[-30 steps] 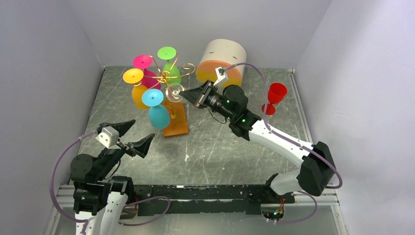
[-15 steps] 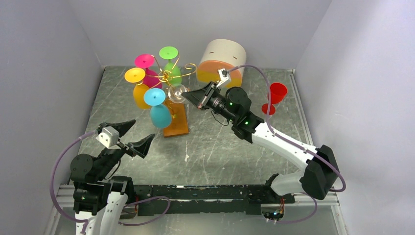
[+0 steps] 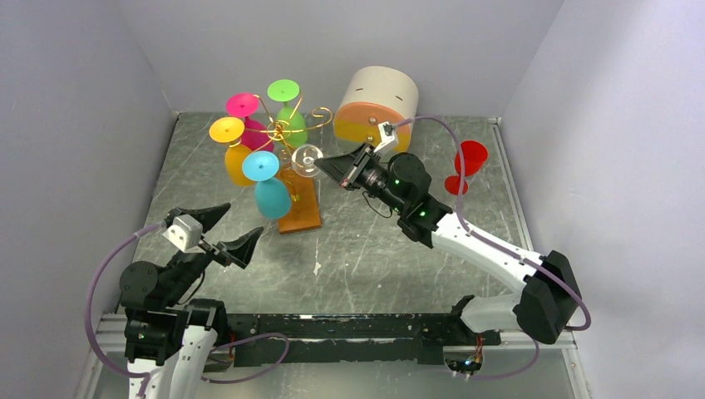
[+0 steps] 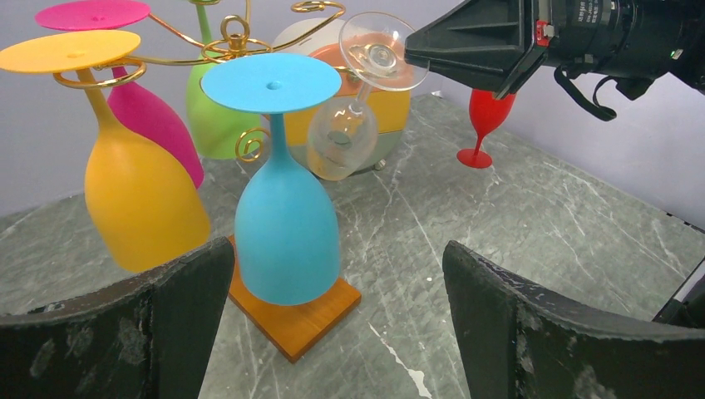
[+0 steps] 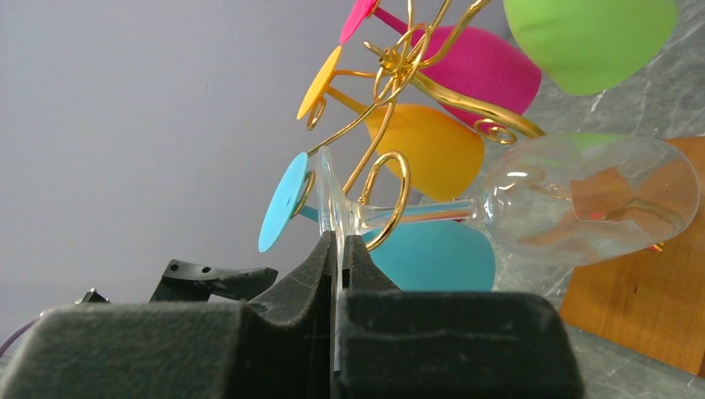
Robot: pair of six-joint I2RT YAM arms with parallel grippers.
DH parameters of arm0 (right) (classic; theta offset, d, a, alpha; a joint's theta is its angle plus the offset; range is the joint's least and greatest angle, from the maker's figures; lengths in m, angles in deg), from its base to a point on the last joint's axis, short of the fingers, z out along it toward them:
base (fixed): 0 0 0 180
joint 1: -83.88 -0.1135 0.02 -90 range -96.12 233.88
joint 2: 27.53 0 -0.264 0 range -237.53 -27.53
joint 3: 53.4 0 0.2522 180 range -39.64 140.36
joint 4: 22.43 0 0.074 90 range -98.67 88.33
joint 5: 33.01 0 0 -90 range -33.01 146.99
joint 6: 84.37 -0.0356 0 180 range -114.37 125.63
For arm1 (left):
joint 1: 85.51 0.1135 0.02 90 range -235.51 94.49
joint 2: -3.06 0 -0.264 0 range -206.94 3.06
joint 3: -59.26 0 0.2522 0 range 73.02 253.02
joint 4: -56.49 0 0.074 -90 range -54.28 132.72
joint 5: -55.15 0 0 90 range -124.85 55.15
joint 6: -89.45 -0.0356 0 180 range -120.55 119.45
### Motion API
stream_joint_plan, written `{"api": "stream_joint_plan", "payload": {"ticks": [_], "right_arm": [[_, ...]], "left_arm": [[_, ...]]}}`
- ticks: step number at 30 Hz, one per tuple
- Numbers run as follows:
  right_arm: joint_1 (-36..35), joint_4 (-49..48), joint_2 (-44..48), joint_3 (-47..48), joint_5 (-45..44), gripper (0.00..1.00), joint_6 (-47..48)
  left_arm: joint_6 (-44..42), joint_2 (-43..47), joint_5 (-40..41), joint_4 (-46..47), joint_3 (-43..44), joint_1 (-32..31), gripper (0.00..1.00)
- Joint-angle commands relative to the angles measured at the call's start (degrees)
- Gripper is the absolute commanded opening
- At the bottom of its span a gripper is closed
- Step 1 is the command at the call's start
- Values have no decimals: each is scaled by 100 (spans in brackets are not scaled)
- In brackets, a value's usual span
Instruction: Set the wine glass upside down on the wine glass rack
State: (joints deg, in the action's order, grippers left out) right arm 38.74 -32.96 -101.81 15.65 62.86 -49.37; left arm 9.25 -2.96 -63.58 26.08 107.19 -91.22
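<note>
A clear wine glass [image 3: 306,160] hangs tilted, foot up and bowl down, at the right side of the gold wire rack [image 3: 278,129] on its brown wooden base [image 3: 299,208]. My right gripper [image 3: 322,163] is shut on the rim of the glass's foot. In the right wrist view my gripper [image 5: 339,241] pinches the thin foot edge, the stem passes through a gold curl [image 5: 387,199], and the bowl [image 5: 590,195] lies to the right. The left wrist view shows the glass [image 4: 342,143] beside the blue one. My left gripper [image 3: 229,231] is open and empty, near the front left.
Pink [image 3: 244,105], yellow [image 3: 226,130], green [image 3: 283,91] and blue [image 3: 270,195] glasses hang upside down on the rack. A round cream drawer box [image 3: 378,104] stands at the back. A red wine glass [image 3: 468,165] stands upright at the right, near the side wall.
My right arm has shifted a little to the right, and the clear glass in its jaws has moved slightly right with it. The left arm has not moved.
</note>
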Motion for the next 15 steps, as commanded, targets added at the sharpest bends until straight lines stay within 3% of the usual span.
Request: {"api": "stream_joint_plan", "payload": {"ticks": [1,5,15], "right_arm": [[76,-497,157,-200,-231,3,-170],[92,-500,155,-238,-261,12,-223],[111,-567,212,-367,-297,21,-289]], "left_arm": [[-63,-19,-59,-50,-16,27,99],[-64,-19,-45,-58,-16,27,99],[-66,-1,-39,-53,-16,27,99]]}}
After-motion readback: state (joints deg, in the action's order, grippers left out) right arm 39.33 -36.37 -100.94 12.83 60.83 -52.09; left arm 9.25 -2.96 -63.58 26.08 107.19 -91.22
